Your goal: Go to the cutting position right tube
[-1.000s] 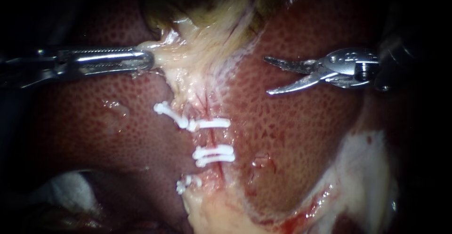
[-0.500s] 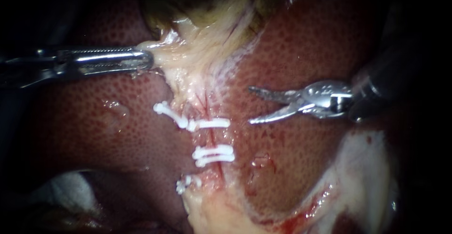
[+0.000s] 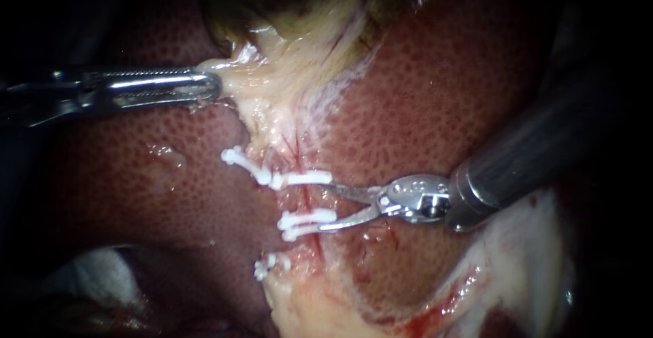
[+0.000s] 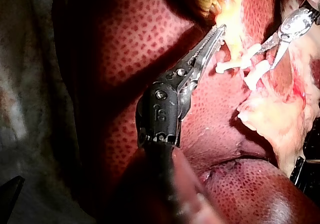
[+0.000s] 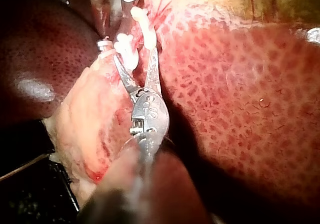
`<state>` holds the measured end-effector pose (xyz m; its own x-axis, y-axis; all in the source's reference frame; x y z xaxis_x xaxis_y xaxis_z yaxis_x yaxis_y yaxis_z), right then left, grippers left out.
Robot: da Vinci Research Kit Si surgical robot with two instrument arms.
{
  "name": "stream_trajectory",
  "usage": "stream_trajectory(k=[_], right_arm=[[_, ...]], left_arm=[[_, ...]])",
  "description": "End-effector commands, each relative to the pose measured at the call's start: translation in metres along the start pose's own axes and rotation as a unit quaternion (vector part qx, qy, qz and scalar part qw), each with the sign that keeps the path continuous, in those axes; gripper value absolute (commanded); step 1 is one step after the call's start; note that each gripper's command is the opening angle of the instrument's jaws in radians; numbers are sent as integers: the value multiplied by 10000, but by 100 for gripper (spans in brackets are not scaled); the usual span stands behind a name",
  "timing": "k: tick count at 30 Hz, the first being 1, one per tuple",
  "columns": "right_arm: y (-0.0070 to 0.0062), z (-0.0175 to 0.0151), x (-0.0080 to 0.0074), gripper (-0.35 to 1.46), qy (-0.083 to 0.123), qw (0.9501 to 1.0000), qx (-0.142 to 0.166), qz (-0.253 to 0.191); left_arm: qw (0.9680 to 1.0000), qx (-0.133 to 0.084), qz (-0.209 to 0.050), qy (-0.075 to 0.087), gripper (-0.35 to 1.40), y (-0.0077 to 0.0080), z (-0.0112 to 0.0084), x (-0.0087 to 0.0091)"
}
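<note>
The right tube (image 3: pixel 311 200) is a thin reddish strand running down pale tissue between the liver lobes. It carries one white clip (image 3: pixel 306 177) above and a pair of clips (image 3: pixel 309 222) below. My right instrument (image 3: pixel 328 208) comes in from the right with its blades open. One blade lies by the upper clip, the other by the pair, with the tips at the tube's right edge. In the right wrist view the open blades (image 5: pixel 135 55) straddle the strip between the clips (image 5: pixel 127 50). My left instrument (image 3: pixel 207 86) is shut on pale gallbladder tissue (image 3: pixel 235 79), also seen in the left wrist view (image 4: pixel 216 34).
The dark greenish gallbladder (image 3: pixel 292 5) lies at the top, with mottled red liver (image 3: pixel 435 107) on both sides. Another clip (image 3: pixel 246 163) sits on the left strand and one more (image 3: pixel 266 266) lower down. Pale, blood-streaked tissue (image 3: pixel 530 243) is at the lower right and white gauze (image 3: pixel 95 270) at the lower left.
My right instrument has moved down and left from over the right liver lobe to the clipped tube, blades still open. The left instrument has kept its hold and not moved.
</note>
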<state>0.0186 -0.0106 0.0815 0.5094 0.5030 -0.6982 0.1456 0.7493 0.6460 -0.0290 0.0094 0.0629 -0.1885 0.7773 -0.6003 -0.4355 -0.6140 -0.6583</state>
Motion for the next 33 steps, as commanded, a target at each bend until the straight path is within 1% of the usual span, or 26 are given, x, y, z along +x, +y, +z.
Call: stream_trajectory(k=[1,5,16,23,27,33], right_arm=[[0,1,1,140,1,10000,20,-2],[0,7,5,138,-5,9999,117,-4],[2,19,10,138,35,9998,198,19],[-5,22,14,135,32,9992,383,51],[-6,29,19,130,22,9988,483,49],[-4,40,26,130,111,9985,519,109]], left_arm=[[10000,1,0,0,-35,0,0,0],[10000,2,-1,0,-35,0,1,0],[10000,4,-1,1,-35,0,1,0],[10000,5,-1,1,-35,-3,2,0],[10000,8,0,2,-35,-5,4,-1],[10000,23,1,7,-35,-4,8,-2]])
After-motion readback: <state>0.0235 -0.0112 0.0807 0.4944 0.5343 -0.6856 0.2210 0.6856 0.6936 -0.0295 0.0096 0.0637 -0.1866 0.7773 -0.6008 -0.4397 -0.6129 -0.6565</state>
